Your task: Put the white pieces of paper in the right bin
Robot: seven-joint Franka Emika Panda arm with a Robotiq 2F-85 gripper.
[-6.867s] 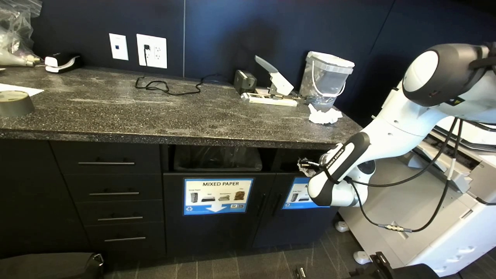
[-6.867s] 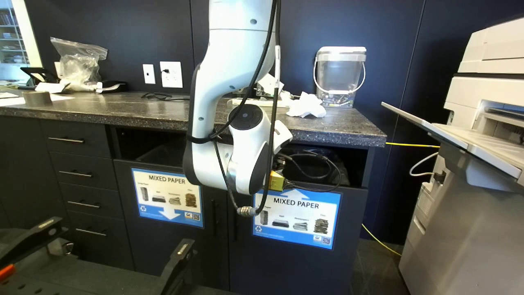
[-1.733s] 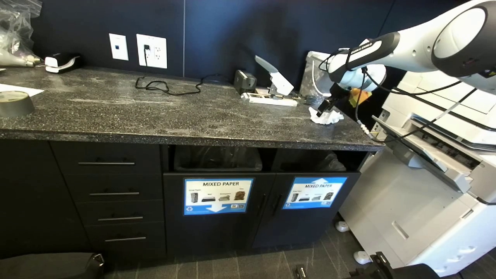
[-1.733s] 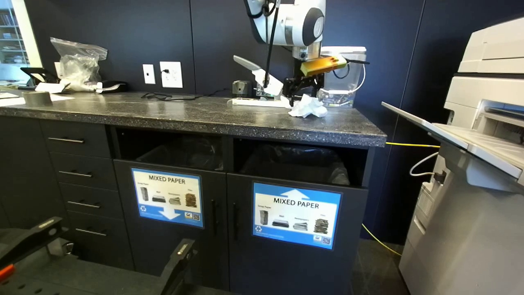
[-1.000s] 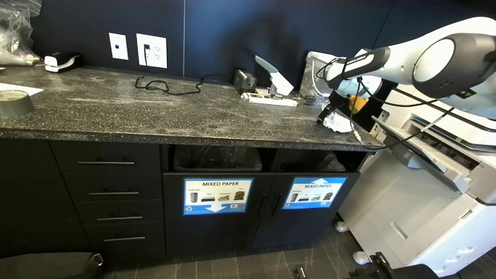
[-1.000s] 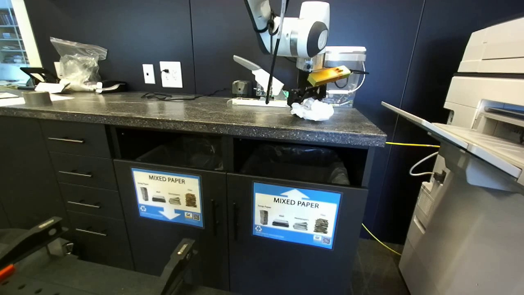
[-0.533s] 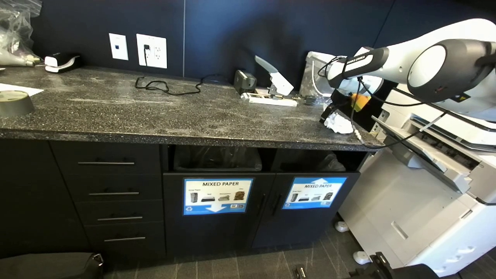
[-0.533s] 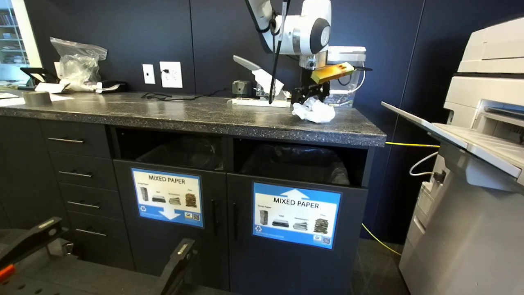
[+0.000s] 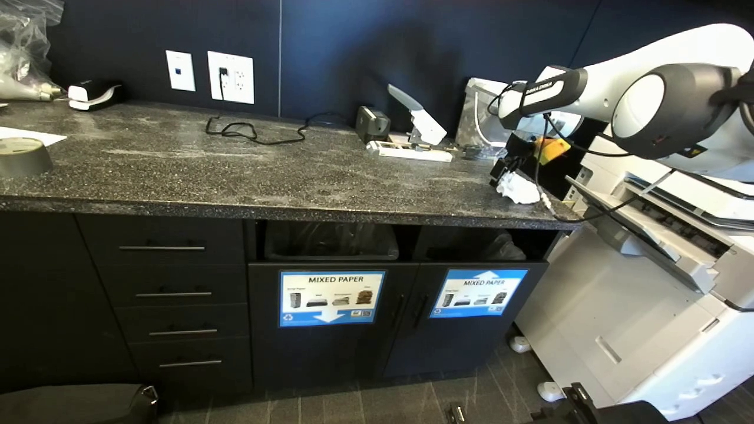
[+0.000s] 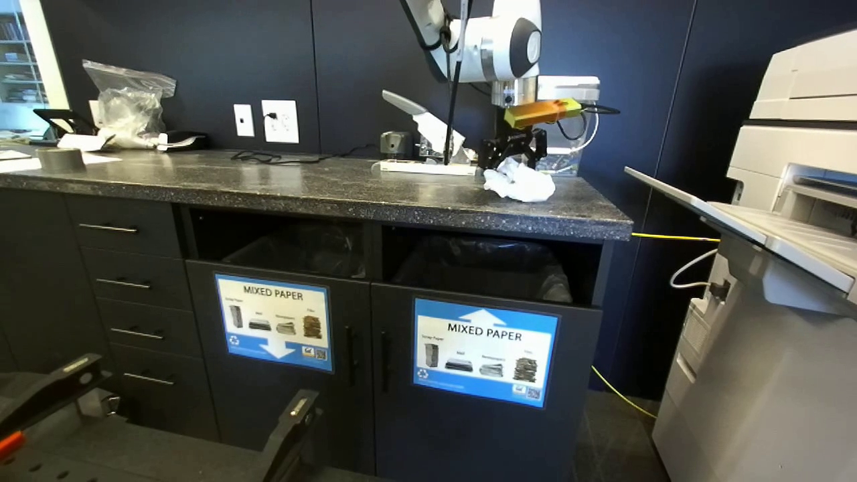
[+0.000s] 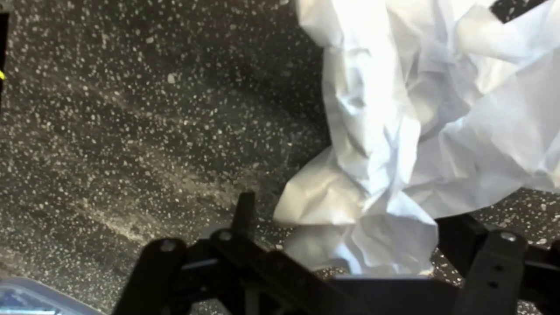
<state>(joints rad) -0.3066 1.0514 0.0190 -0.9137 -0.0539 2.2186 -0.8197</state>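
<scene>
A crumpled white piece of paper point(image 9: 519, 189) rests on the countertop close to its right end; it also fills much of the right side of the wrist view point(image 11: 437, 122). Over its back edge, my gripper point(image 10: 514, 157) points down. In the wrist view my gripper point(image 11: 352, 223) is open, its fingers wide apart, with one end of the paper lying between them. The left finger point(image 11: 244, 212) stands clear of the paper; the right one is at its edge, and contact is unclear. Below the counter is the right bin point(image 10: 552, 284), a dark lined opening above a blue-bordered sign point(image 10: 487, 351).
A clear lidded bucket point(image 10: 552, 164) stands right behind the gripper. To its left are a white hole punch point(image 9: 409, 151) and a dark sharpener point(image 9: 372, 122). The left bin point(image 9: 330, 254) opens beside the right one. A printer point(image 9: 624, 318) flanks the counter's right end.
Several seconds ago the arm was low at the right bin; it has since risen over the counter. The paper has shifted toward the front right, and the gripper has moved slightly right with it.
</scene>
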